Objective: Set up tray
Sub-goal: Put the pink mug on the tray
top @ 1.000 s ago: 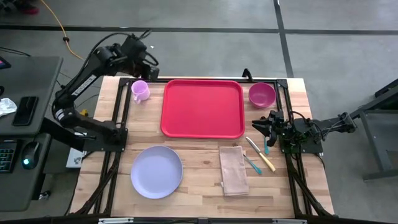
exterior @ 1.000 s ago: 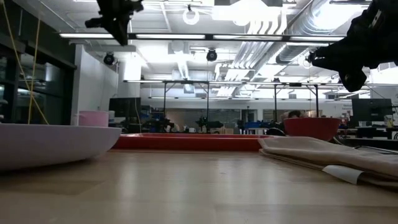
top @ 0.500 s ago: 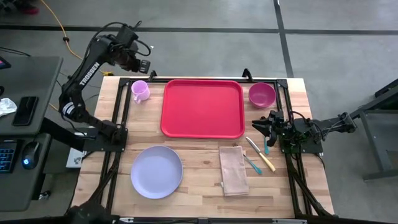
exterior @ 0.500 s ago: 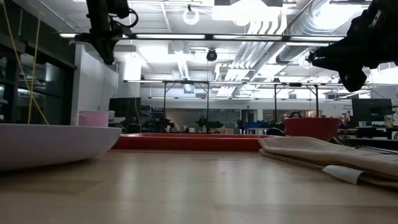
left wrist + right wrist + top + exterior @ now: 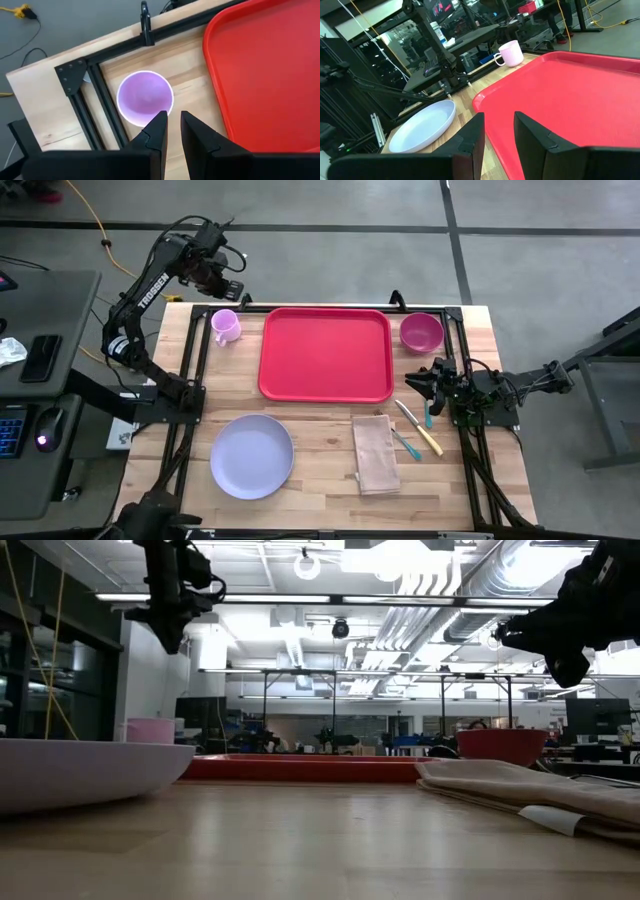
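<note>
So the thing that matters here is where the left gripper [image 5: 222,277] sits relative to the pink cup [image 5: 225,326]: it hangs up high over the far left corner of the table [image 5: 320,442], and the wrist view looks straight down into the cup [image 5: 145,97], which sits right off the fingertips, so the cup is pretty much directly below it. Its fingers are parted only by a narrow slot with nothing between them, far too tight to go around that cup as they stand. The red tray [image 5: 325,353] lies flat in the far middle of the table with its long axis running left to right, and its left edge is just beside the cup, so I'd guess a short sideways hop from the cup lands on the tray. The tray is bare right now. The right gripper [image 5: 420,381] waits low by the right edge, nosed toward the tray's near right corner, fingers barely parted and holding nothing. It's the nearer arm for the purple bowl [image 5: 421,332], the cutlery [image 5: 417,428] and the folded napkin [image 5: 375,453], while the lavender plate [image 5: 251,456] sits near the front left, well apart from both grippers. My read is the left arm goes for the cup first, though it'd need to open up.
</note>
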